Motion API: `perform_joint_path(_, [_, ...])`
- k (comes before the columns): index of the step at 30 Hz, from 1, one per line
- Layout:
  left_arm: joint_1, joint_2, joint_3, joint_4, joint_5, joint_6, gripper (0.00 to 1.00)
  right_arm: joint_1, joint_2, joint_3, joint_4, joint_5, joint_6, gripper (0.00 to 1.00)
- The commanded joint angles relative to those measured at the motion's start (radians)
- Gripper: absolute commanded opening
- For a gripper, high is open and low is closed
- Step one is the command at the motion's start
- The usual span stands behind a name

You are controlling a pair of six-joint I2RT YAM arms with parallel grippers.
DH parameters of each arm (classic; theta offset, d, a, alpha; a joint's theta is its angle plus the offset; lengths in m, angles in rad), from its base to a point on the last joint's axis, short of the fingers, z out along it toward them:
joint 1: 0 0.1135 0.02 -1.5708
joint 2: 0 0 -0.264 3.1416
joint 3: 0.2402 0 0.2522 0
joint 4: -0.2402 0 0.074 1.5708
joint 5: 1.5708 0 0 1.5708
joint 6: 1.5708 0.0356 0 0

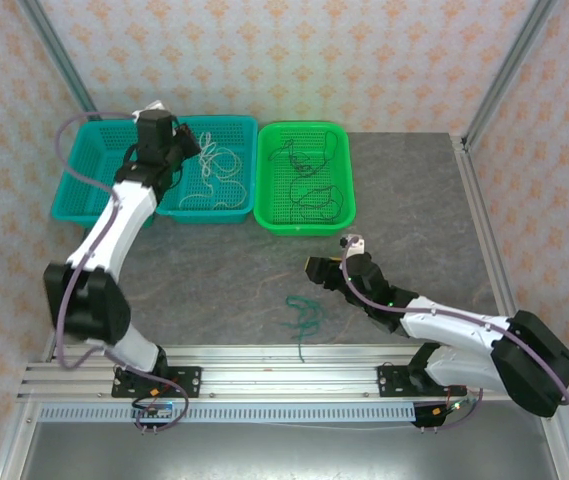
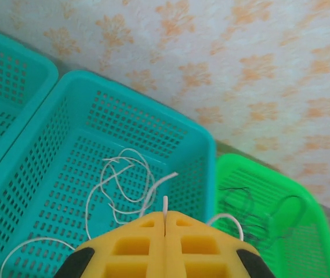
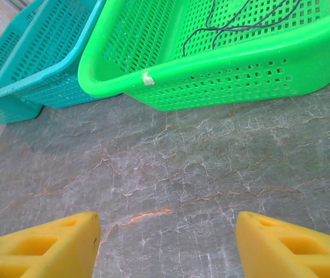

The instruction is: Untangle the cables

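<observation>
A: What is laid out here, largest first?

B: A grey stone-look worktop point(image 1: 414, 230). Along its upper edge sit an outer teal basket point(image 1: 89, 175), a middle teal basket point(image 1: 212, 214) and a green basket point(image 1: 304, 227).

A: And the claws?

B: The left claw point(image 1: 182, 150), at upper left over the middle teal basket, is clenched on an end of the white cable point(image 1: 214, 170). That cable's loops lie in the basket below it. The right claw point(image 1: 329, 260), at lower centre, is released, with nothing between its fingers and bare worktop beneath.

A: How far along is the untangling?

B: Well advanced, I judge. The black cable point(image 1: 309, 185) lies alone in the green basket. The green-teal cable point(image 1: 302, 318) lies loose on the worktop at lower centre, just left of the right claw, not yet binned.
</observation>
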Motion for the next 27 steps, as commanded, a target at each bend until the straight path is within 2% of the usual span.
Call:
perform_joint_path(1, [0.016,0.148,0.173,-0.076,0.014,0.05,0.0,0.003,-0.046,-0.023,-0.009,0.048,0.025,0.63])
perform_joint_path(2, [0.02,0.192,0.23,-0.1,0.027,0.052,0.07,0.002,-0.057,-0.029,-0.014,0.055,0.029,0.63])
perform_joint_path(4, [0.03,0.251,0.315,-0.138,0.065,0.056,0.32,0.002,-0.077,-0.03,-0.035,0.07,0.033,0.63])
perform_joint_path(6, [0.037,0.242,0.325,-0.124,0.096,0.044,0.53,0.002,-0.096,-0.023,-0.076,0.087,0.036,0.63])
perform_joint_path(8, [0.037,0.183,0.269,-0.063,0.125,0.024,0.65,0.002,-0.104,-0.017,-0.11,0.102,0.044,0.64])
perform_joint_path(13, [0.027,-0.049,0.027,0.067,0.251,-0.104,0.73,0.002,-0.082,-0.03,-0.12,0.07,0.057,0.63])
perform_joint_path(16, [-0.023,-0.215,-0.146,0.114,0.273,-0.136,0.76,0.002,-0.065,-0.031,-0.132,0.037,0.056,0.63])
perform_joint_path(18, [-0.095,-0.306,-0.222,0.088,0.247,-0.095,0.78,0.003,-0.062,-0.026,-0.144,0.01,0.048,0.64])
perform_joint_path(22, [-0.298,-0.437,-0.342,-0.024,0.148,0.038,0.77,0.002,-0.071,-0.018,-0.186,-0.102,0.033,0.63])
perform_joint_path(25, [-0.433,-0.54,-0.471,-0.039,0.109,0.057,0.77,0.004,-0.064,0.008,-0.246,-0.255,-0.001,0.61])
perform_joint_path(27, [-0.507,-0.606,-0.554,-0.034,0.105,0.048,0.77,0.01,-0.048,0.029,-0.281,-0.31,-0.024,0.6])
